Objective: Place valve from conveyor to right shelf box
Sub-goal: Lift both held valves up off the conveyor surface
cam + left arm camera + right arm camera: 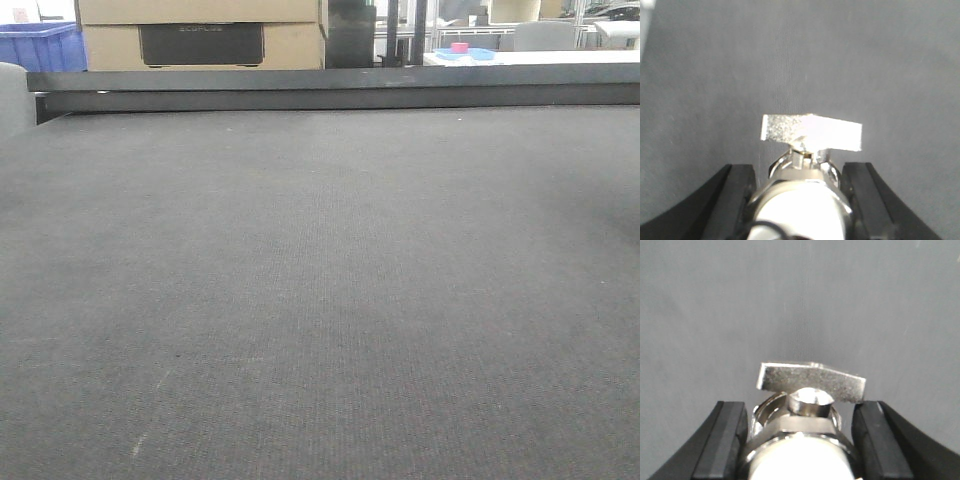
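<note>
Clamped in the left claw (801, 169), a silver valve (812, 131) hangs over the woven grey conveyor (320, 300); the right claw (800, 407) grips a second valve (812, 381) likewise. Beyond the rail (330, 90) stand a blue crate (40, 48) and a box (295, 45), its label unreadable.

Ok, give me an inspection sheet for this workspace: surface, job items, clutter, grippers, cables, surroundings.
Surface: conveyor, dark woven belt, with a dark rail at its far edge.
Job's things: valve in the left wrist view, second valve in the right wrist view; shelf box not seen.
Clutter: nothing seen.
Grippers: left gripper shut on valve; right gripper shut on second valve.
Cables: thin dark cable across the valve in the left wrist view.
Surroundings: cardboard box and blue crate beyond the rail.
</note>
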Controlling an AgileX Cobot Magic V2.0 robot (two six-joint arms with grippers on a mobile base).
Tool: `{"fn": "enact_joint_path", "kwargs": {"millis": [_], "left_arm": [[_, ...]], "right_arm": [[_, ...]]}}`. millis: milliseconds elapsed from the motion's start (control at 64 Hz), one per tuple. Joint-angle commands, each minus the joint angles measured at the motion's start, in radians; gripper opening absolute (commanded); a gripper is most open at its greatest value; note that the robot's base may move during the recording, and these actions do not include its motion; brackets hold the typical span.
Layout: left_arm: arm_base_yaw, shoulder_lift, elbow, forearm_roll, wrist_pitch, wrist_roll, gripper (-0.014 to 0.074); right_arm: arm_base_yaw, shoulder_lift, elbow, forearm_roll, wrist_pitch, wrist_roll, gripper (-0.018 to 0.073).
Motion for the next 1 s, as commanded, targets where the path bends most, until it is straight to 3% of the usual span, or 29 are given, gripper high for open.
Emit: {"fn": "enact_joint_path", "kwargs": {"millis": [0,984], "left_arm": [[-0.006,-0.059,-0.007,-0.004,-0.061,-0.010,-0.0111],[-0.006,-0.130,-0.007,0.000,-0.120,-0.010,-0.0111]], "right_arm": [[-0.002,-0.045,-0.058,0.000,-0.045,-0.003,-0.0155],[-0.002,-0.088,-0.130,0.019,-0.076,-0.003,-0.0155]]}}
